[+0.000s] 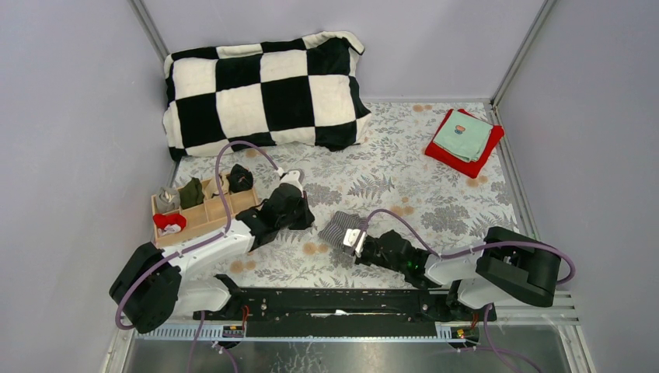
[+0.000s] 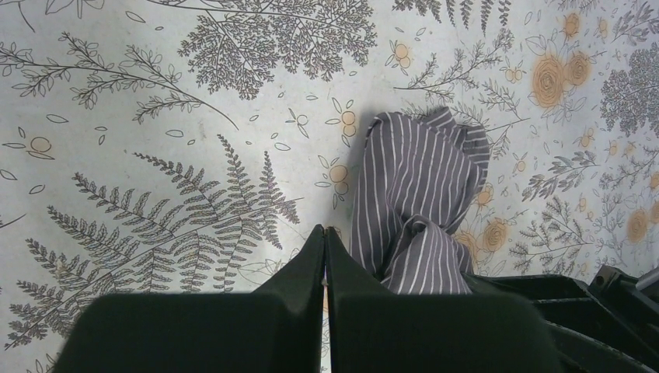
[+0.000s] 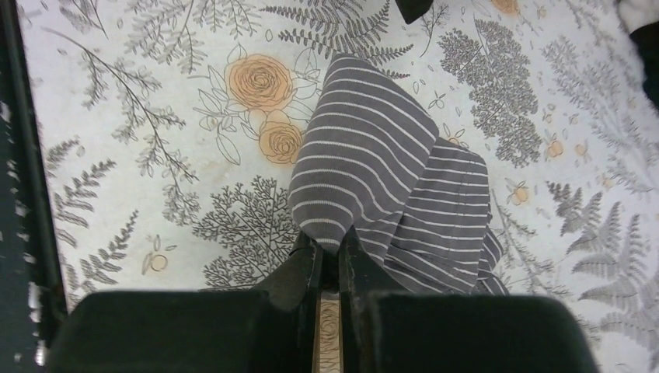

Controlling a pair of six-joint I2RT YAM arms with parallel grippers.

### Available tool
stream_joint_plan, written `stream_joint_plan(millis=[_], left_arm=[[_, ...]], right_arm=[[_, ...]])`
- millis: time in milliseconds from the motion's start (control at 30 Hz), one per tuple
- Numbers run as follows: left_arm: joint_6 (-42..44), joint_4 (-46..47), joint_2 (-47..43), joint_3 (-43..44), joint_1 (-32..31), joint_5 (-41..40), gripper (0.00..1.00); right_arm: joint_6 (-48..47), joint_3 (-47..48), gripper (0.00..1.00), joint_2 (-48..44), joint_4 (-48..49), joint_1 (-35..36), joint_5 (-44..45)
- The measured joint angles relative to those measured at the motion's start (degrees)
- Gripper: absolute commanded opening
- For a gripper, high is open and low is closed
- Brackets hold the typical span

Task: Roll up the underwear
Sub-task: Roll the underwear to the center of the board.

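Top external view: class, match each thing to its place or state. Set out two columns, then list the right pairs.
Things:
1. checkered pillow
2. red cloth
3. wooden tray
4. striped underwear

Places or states:
A. pinched by the right gripper
B. far left, at the back
C. under the teal cloth
D. on the left, divided into compartments

Pairs: 1-B, 2-C, 3-D, 4-A

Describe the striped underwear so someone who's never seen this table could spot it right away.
On the floral table cover, look at the near middle. The striped underwear lies crumpled there, at the tip of the right gripper. Grey with thin pale stripes, it differs from the plain red cloth and teal cloth at the far right.
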Motion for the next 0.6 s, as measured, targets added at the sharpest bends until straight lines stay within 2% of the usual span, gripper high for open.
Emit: stream_joint_plan(millis=[267, 600], left_arm=[[0.0, -0.5, 0.0, 0.0, 0.0, 0.1, 0.00], [0.0, -0.8, -0.7, 0.0, 0.0, 0.4, 0.00]], right_arm=[[13.0, -0.7, 0.00, -1.4, 0.6, 0.0, 0.9], [31.1, 1.1, 0.00, -2.2, -3.8, -3.1, 0.0]])
